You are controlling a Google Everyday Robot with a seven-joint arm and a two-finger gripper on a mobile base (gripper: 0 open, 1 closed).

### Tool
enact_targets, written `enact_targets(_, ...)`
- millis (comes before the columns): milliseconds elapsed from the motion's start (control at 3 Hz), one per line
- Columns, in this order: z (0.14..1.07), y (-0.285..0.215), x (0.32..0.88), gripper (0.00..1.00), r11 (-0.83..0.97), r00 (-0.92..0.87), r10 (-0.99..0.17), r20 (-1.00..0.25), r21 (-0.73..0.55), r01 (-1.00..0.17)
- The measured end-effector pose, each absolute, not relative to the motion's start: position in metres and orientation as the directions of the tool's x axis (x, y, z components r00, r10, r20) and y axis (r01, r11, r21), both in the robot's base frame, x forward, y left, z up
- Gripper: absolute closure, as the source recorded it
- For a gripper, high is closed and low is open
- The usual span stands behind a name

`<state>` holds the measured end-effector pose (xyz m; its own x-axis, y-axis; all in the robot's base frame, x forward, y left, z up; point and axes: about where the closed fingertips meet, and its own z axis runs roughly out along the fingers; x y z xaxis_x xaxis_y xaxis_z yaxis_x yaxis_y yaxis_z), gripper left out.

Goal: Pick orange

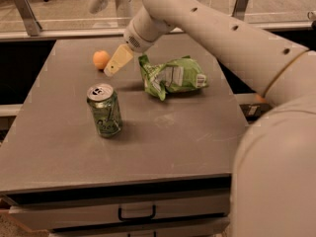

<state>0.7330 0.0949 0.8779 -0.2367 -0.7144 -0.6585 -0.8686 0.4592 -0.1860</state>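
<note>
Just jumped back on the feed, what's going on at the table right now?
The robot's white arm stretches over the grey table, its gripper low beside the small round orange at the far left. The orange sits on the table, not lifted. A green drink can stands upright nearer the front; a crumpled green bag lies right of the gripper.

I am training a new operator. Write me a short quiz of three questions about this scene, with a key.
1. True or false: the orange is held in the air, off the table.
2. Which stands nearest the table's front edge? A orange, B green can, C green bag.
3. Fill in: the gripper is low over the table, between the orange and the green ___.
Key: 1 false; 2 B; 3 bag.
</note>
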Motion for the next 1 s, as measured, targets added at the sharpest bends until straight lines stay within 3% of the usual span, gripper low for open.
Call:
enact_targets(333,0.858,0.117,0.753,0.00,0.446,-0.235,-0.694,-0.680,-0.150,-0.882)
enact_targets(1000,0.862,0.175,0.751,0.42,0.302,-0.149,-0.645,-0.749,-0.071,-0.951)
